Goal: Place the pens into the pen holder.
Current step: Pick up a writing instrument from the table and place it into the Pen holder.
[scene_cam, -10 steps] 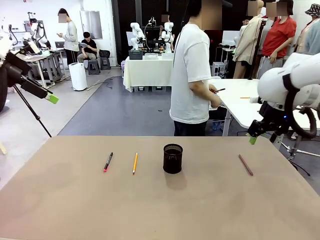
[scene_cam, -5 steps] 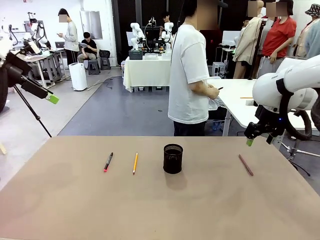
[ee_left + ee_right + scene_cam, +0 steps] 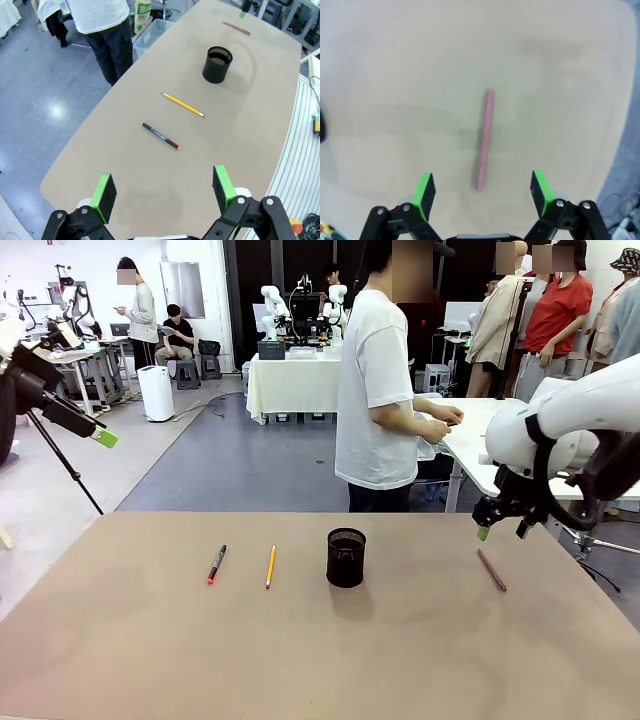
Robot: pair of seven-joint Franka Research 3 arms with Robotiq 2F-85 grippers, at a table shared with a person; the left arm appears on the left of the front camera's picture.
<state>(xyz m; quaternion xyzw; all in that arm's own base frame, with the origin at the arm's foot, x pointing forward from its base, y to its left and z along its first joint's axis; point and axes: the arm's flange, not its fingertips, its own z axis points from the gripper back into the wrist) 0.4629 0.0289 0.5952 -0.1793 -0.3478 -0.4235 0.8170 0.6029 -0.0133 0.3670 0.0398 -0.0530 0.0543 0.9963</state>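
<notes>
Tan table (image 3: 300,660) with the small black wire-mesh cylindrical pen holder (image 3: 346,558) standing upright near its middle. To its left lie a yellow-orange pencil (image 3: 270,566) and, farther left, a black pen with a pinkish-red end (image 3: 216,564), roughly parallel and apart. Well to its right lies a slim dull-red pen (image 3: 491,570). The right gripper (image 3: 500,530) hovers above the dull-red pen, fingers spread wide and empty. The left gripper (image 3: 162,192) hangs high beyond the table's left end, fingers likewise apart, holding nothing. A person in a white T-shirt (image 3: 378,390) stands beyond the far edge.
</notes>
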